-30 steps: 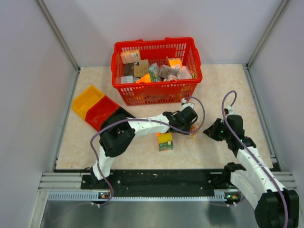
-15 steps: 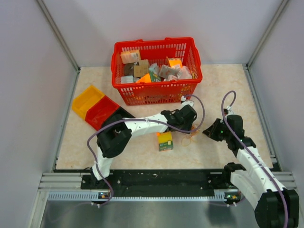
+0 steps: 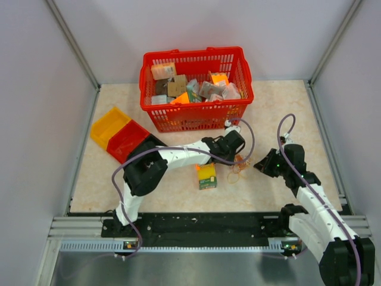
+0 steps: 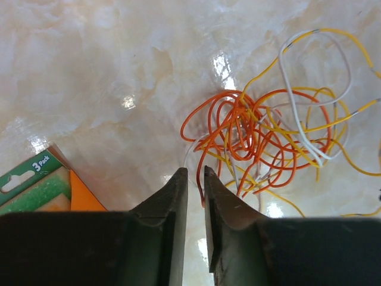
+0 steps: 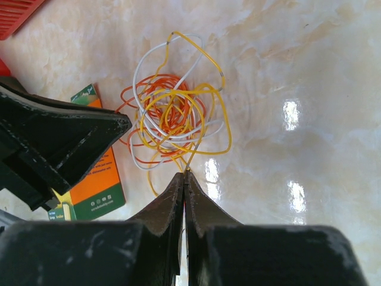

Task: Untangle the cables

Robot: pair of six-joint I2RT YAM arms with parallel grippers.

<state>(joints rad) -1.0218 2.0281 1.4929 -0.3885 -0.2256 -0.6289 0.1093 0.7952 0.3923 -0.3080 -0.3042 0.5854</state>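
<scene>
At the left edge of the table [image 3: 286,107] lie an orange bin [image 3: 109,126] and a red bin [image 3: 128,141]. A red basket [image 3: 193,56] stands at the far edge. About mid-table, toward the near edge, sits the yellow-green box [image 3: 207,176]. Just right of it, the left gripper [image 4: 195,174] has its jaws a narrow gap apart, with an orange loop at the tips and nothing clamped. The cables [image 4: 262,140], a tangle of orange, yellow and white, lie on the table between both grippers. The right gripper [image 5: 184,174] is closed, with one thin strand running into its tips.
</scene>
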